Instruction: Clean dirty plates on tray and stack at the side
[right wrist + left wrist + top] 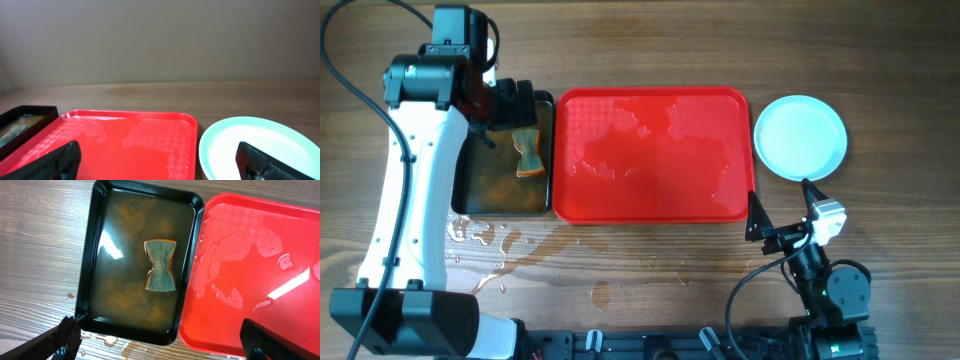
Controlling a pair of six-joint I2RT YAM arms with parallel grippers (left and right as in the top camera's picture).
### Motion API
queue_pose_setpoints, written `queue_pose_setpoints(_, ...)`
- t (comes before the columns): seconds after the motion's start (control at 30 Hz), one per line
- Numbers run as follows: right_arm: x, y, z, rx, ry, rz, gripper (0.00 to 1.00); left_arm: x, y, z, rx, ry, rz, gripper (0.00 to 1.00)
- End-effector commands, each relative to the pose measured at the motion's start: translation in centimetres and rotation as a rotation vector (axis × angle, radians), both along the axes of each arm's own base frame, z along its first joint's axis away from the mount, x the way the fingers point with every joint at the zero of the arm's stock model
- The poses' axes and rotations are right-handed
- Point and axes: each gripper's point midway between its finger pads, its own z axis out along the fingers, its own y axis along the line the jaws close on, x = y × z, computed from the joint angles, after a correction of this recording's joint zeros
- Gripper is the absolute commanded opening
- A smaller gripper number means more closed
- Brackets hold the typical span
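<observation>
The red tray lies mid-table, wet and with no plates on it; it also shows in the left wrist view and the right wrist view. A pale aqua plate sits on the table right of the tray, its face clean; I cannot tell if others lie under it. It also shows in the right wrist view. My left gripper is open and empty above the black tray, as the left wrist view shows. My right gripper is open and empty, in front of the plate.
The black tray left of the red one holds brownish water and a bow-tie-shaped sponge, also in the left wrist view. Water puddles lie on the wood in front of the black tray.
</observation>
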Motion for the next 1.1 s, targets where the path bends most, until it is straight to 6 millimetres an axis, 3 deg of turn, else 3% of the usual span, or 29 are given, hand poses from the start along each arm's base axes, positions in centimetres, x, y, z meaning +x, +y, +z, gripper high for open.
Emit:
queue_pose_setpoints(0.0,0.0,-0.4,0.4,0.002,-0.018,-0.021,1.00,0.1,0.0,0.2,0.005,-0.006,-0.001,1.00)
queue_pose_setpoints(0.63,0.0,-0.4,0.3,0.002,-0.015,-0.021,1.00,0.0,0.0,0.5,0.005,-0.015,-0.001,1.00)
queue_pose_setpoints(0.77,0.0,-0.4,0.3,0.002,-0.015,-0.021,1.00,-0.9,-0.5,2.7,0.001,-0.080,-0.016,1.00)
queue_pose_setpoints(0.93,0.0,-0.4,0.3,0.003,-0.015,-0.021,1.00,-3.6,-2.0,7.8,0.020,-0.242,-0.100,1.00)
queue_pose_setpoints(1.07,0.0,-0.4,0.3,0.002,-0.015,-0.021,1.00,-5.8,-1.3,11.6,0.000,-0.466,-0.077,1.00)
